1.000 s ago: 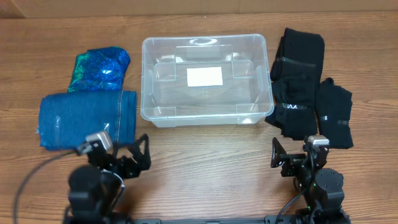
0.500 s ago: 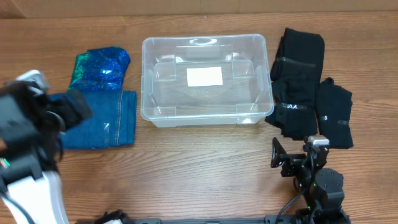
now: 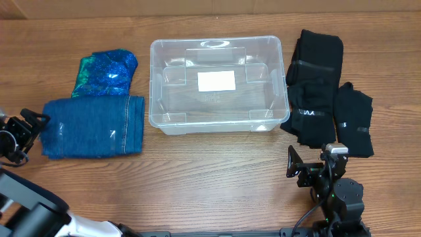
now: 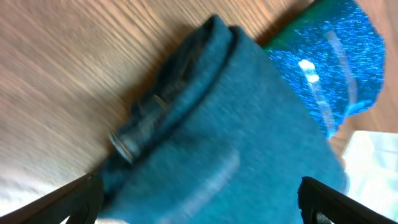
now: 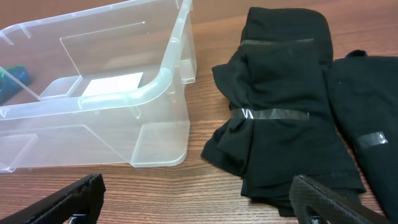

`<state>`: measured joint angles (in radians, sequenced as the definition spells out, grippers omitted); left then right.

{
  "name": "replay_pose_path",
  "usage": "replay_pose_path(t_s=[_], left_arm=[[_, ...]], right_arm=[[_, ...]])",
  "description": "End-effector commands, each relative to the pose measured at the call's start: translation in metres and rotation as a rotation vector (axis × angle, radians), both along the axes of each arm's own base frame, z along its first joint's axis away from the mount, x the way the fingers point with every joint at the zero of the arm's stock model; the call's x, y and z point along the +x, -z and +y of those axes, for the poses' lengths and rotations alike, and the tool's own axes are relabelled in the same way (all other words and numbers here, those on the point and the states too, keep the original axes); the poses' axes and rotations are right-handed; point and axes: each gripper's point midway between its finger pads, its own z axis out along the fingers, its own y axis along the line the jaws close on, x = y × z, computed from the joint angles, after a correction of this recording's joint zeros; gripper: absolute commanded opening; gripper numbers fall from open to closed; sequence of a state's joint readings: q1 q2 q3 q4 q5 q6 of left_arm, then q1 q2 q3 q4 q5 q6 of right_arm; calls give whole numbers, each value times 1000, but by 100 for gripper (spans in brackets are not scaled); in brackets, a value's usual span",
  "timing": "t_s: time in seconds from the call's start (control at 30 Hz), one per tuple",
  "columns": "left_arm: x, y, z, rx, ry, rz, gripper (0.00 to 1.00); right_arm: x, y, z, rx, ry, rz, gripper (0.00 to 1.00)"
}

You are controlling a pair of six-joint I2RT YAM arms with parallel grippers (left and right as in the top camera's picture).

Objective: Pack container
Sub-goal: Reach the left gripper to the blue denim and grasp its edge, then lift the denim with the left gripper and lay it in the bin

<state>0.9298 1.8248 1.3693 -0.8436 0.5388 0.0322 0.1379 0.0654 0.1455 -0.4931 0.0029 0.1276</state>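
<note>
Overhead: empty container [image 3: 152, 82] mid-table, denim fold [image 3: 92, 126] left, black clothes [image 3: 316, 85] right. Likely light, stiff, slick; grab rim.
Left wrist: left gripper [image 4: 199, 202] spread wide, empty, over denim.
Right wrist: right gripper [image 5: 196, 199] wide open, empty, near container.

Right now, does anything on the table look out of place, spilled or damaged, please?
Nothing stands out. The clear rectangular plastic container sits upright and empty, folded blue denim and glittery teal fabric on its left, black garments on its right.
</note>
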Motion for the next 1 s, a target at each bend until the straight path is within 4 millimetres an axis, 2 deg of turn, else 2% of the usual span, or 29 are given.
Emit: replay_pose_path(t_s=[0.0, 0.2, 0.3, 0.37, 0.4, 0.43, 0.47, 0.5, 0.57, 0.6, 0.73, 0.8, 0.83, 0.9, 0.97], left_arm=[[19, 4, 14, 48, 133, -90, 100], [34, 58, 7, -1, 192, -45, 100], [43, 90, -14, -69, 236, -7, 100], [46, 105, -27, -106, 262, 16, 92], [49, 108, -33, -123, 268, 17, 82], [54, 106, -40, -144, 281, -5, 59], [58, 102, -44, -157, 289, -24, 45], [62, 94, -48, -185, 292, -41, 27], [64, 78, -48, -225, 260, -31, 10], [65, 63, -45, -240, 236, -24, 4], [77, -37, -42, -244, 206, -102, 4], [81, -113, -55, -228, 223, -228, 4], [80, -164, -70, -233, 240, -332, 4], [70, -244, -104, -244, 265, -484, 4], [60, -290, -136, -241, 265, -542, 4]], right_arm=[[0, 1, 0, 5, 1, -2, 100], [0, 1, 0, 5, 1, -2, 100], [0, 1, 0, 5, 1, -2, 100], [0, 1, 0, 5, 1, -2, 100], [0, 1, 0, 5, 1, -2, 100], [0, 1, 0, 5, 1, -2, 100], [0, 1, 0, 5, 1, -2, 100], [0, 1, 0, 5, 1, -2, 100], [0, 1, 0, 5, 1, -2, 100], [0, 1, 0, 5, 1, -2, 100], [0, 1, 0, 5, 1, -2, 100], [0, 1, 0, 5, 1, -2, 100], [0, 1, 0, 5, 1, -2, 100], [0, 1, 0, 5, 1, -2, 100], [0, 1, 0, 5, 1, -2, 100]])
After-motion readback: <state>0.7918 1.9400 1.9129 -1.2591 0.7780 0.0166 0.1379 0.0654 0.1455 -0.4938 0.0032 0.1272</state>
